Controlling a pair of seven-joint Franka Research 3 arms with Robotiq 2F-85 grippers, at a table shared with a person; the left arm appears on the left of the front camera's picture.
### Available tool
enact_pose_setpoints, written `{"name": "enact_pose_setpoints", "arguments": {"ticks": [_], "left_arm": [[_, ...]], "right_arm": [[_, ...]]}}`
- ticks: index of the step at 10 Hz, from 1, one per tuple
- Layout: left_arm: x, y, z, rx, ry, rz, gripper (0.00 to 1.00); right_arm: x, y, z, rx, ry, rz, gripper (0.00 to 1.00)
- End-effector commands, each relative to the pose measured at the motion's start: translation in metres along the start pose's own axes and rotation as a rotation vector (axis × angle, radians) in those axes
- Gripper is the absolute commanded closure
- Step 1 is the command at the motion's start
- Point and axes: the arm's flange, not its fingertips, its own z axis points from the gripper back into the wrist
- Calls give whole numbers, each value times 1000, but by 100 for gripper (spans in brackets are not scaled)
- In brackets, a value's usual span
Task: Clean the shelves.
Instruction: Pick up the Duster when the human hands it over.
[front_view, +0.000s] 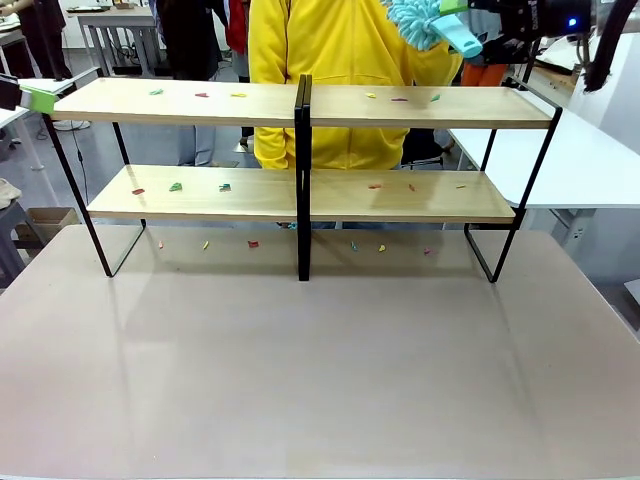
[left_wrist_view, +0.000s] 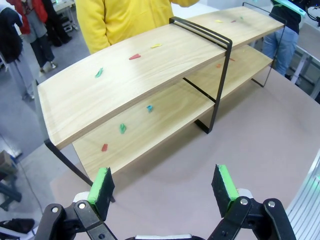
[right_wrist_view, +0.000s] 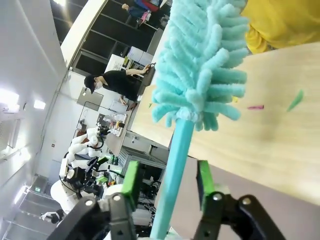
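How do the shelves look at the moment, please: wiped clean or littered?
Littered. Small coloured scraps lie on both the top and bottom levels of the shelves, on either side of the middle post.

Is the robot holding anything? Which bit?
The blue duster has its handle between the right gripper's pads, but gaps show either side, so no grip yet. The left gripper is open and empty.

My claw (left_wrist_view: 161, 182) hangs spread wide over the tabletop (left_wrist_view: 250, 130); the shelves (left_wrist_view: 150, 75) run from nine to one o'clock, scraps (left_wrist_view: 99, 73) dotting both boards.
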Motion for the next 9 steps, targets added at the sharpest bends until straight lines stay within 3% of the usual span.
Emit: {"name": "enact_pose_setpoints", "arguments": {"ticks": [1,2,3,9], "left_arm": [[0,-1,0,2,12,4,0],[0,-1,0,2,12,4,0],[0,-1,0,2,12,4,0],[0,-1,0,2,12,4,0]], "right_arm": [[-2,3,0,6,-8,-18,100],[-3,1,2,1,-7,-19,91],[-3,1,3,0,-13,-25,100],[-2,-1,23,19,-23,-39,100]]}}
